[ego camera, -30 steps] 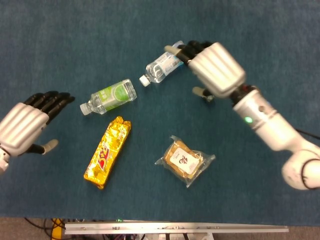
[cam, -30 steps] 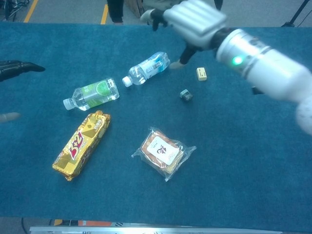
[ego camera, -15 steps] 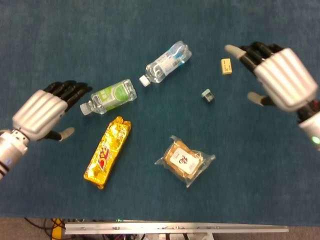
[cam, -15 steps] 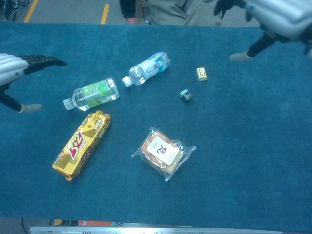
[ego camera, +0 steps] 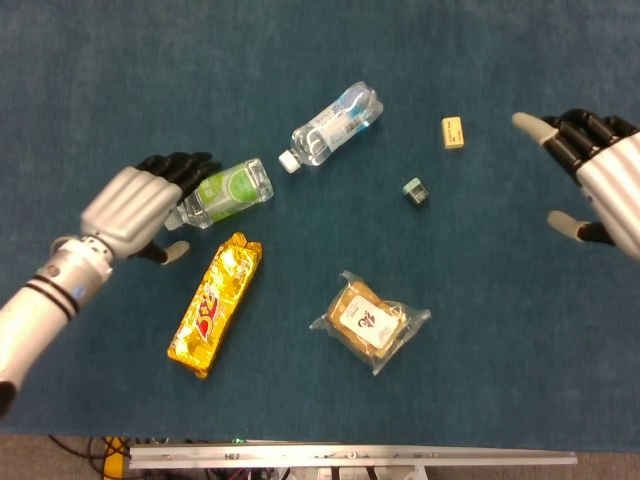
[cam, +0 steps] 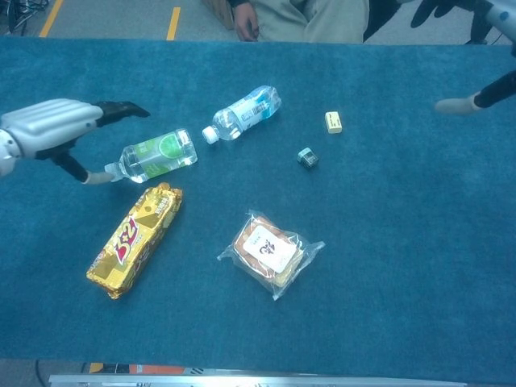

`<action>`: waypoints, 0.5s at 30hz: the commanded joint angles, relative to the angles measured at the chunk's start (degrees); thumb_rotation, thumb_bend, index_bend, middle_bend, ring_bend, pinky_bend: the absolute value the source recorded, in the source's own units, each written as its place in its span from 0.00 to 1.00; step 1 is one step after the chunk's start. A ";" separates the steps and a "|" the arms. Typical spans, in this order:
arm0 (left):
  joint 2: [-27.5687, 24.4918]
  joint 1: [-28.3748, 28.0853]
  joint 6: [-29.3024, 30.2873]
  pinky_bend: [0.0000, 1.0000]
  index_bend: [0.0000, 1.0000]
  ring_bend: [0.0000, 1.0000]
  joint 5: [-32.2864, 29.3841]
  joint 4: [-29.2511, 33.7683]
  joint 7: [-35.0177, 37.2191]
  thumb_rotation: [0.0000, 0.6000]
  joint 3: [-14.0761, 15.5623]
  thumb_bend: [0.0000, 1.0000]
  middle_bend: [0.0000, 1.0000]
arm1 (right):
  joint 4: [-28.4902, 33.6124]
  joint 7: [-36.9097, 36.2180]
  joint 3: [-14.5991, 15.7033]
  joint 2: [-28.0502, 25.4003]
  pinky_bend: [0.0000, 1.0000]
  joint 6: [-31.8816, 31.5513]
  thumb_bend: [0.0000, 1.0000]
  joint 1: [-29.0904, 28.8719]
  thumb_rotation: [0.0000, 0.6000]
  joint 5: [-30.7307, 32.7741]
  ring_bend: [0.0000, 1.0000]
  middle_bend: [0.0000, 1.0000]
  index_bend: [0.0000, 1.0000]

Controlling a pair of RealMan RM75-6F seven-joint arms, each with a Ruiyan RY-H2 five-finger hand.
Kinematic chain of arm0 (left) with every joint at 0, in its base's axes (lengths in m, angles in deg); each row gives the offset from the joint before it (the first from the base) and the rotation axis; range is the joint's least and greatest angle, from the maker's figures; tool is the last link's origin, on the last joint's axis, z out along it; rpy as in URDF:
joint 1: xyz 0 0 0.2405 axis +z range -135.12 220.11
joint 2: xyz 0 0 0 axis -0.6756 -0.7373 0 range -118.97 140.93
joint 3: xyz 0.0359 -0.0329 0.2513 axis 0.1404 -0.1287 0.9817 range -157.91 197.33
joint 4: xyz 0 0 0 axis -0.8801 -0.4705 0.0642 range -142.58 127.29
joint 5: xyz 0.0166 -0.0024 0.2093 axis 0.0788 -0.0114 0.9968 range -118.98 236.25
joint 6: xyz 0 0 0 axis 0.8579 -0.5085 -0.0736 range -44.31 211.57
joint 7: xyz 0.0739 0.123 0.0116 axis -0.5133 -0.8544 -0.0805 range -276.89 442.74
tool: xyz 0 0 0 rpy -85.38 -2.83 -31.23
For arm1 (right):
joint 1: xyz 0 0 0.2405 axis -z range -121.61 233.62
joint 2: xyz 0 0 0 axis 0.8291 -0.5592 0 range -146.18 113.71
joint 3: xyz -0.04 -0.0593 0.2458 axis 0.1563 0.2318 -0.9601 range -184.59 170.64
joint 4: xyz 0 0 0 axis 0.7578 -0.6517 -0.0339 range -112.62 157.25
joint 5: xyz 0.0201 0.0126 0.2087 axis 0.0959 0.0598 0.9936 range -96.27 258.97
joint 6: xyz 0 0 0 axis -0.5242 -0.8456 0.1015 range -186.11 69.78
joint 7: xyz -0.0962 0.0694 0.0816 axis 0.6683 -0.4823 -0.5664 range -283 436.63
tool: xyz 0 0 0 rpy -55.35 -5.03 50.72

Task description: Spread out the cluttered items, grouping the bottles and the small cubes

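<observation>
Two bottles lie on their sides on the blue cloth: a green-labelled bottle (ego camera: 222,193) (cam: 153,155) at the left and a blue-labelled bottle (ego camera: 335,124) (cam: 243,111) further back. A yellow cube (ego camera: 453,132) (cam: 333,122) and a dark grey-green cube (ego camera: 414,189) (cam: 307,157) sit to the right, apart from each other. My left hand (ego camera: 135,203) (cam: 55,129) is open over the cap end of the green-labelled bottle, fingers spread above it, thumb beside the cap. My right hand (ego camera: 600,170) (cam: 476,48) hovers open at the far right, holding nothing.
A gold snack bar (ego camera: 216,302) (cam: 135,239) lies just in front of the green-labelled bottle. A clear-wrapped pastry (ego camera: 370,321) (cam: 269,252) sits at centre front. A person sits behind the table's far edge (cam: 242,42).
My left hand moved right and forward to the green-labelled bottle's cap end. My right hand drew away from the blue-labelled bottle to the far right, uncovering both cubes.
</observation>
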 commanded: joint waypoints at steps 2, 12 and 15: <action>4.59 -2.07 -1.98 0.16 0.00 0.07 -6.57 -1.15 -4.15 1.00 -2.00 0.26 0.04 | -0.50 -1.20 -0.09 -0.49 0.46 -0.26 0.01 0.95 1.00 -0.52 0.27 0.32 0.15; 12.87 -5.93 -2.25 0.16 0.00 0.07 -17.89 -5.13 -11.91 1.00 -3.98 0.26 0.04 | -2.94 -5.11 -0.76 -0.67 0.46 0.22 0.01 2.57 1.00 -1.58 0.27 0.32 0.15; 15.17 -6.83 -1.78 0.16 0.00 0.07 -19.88 -7.20 -13.63 1.00 -4.10 0.26 0.04 | -3.65 -6.26 -0.95 -0.87 0.46 0.29 0.01 3.02 1.00 -1.75 0.27 0.32 0.15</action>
